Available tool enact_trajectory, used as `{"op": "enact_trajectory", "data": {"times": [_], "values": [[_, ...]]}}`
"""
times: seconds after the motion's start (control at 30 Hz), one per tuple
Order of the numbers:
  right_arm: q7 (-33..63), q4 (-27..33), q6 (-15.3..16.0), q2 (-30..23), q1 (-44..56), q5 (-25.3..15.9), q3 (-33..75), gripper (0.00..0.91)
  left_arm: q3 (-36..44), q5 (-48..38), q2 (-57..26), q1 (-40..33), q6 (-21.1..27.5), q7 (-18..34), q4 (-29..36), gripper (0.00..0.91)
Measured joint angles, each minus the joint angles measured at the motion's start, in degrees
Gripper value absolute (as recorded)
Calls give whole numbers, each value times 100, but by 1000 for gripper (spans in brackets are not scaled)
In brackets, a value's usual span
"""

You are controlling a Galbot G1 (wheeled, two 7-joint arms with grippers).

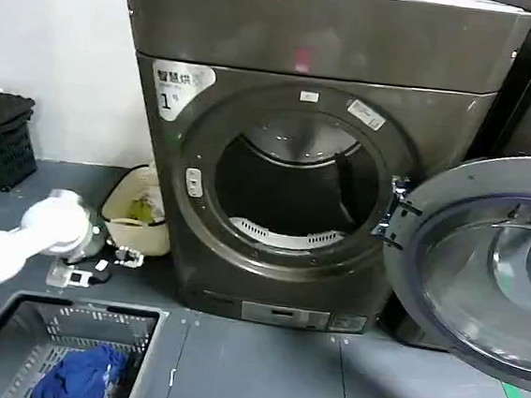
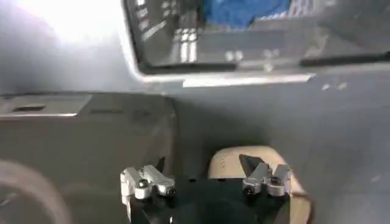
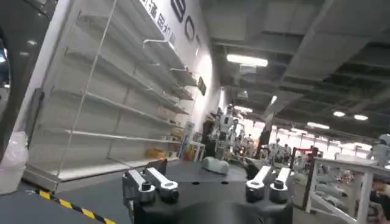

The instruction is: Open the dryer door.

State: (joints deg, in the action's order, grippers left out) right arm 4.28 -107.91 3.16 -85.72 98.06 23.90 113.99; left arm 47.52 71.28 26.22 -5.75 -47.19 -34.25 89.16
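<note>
From the head view I judge the job essentially done: the dryer door (image 1: 485,267) stands swung wide on its hinge at the right of the opening, its pale grey inner face and tinted glass turned toward me, well clear of the drum mouth. The dryer (image 1: 309,43) itself, the bronze-grey machine with the silver "1" label at its upper left corner, shows its drum fully exposed, with the pale lint grille visible at the bottom of the opening. My left arm reaches in low at the left of the head view, beside the dryer's lower left corner and near a beige bucket (image 1: 137,215) on the floor. In the left wrist view the left gripper (image 2: 206,178) has its fingers spread wide and holds nothing, with the beige bucket just beyond them. In the right wrist view the right gripper (image 3: 208,184) is likewise spread open and empty, pointing out across the room toward shelving rather than at the machine. A grey laundry basket (image 1: 9,325) with blue cloth inside it sits on the floor in front. I see nothing left to do beyond perhaps parking the arms.
</note>
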Motion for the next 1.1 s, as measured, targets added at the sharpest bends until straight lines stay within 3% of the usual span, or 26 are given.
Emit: {"op": "enact_trajectory", "data": {"times": [0.53,1.1], "values": [[47,73,-16,14,-28,0,-18,907,240,-142,-451,230,-1,26,43,907],[48,57,-24,2,-9,8,-7,907,-305,-115,-787,802,0,26,168,907]]}}
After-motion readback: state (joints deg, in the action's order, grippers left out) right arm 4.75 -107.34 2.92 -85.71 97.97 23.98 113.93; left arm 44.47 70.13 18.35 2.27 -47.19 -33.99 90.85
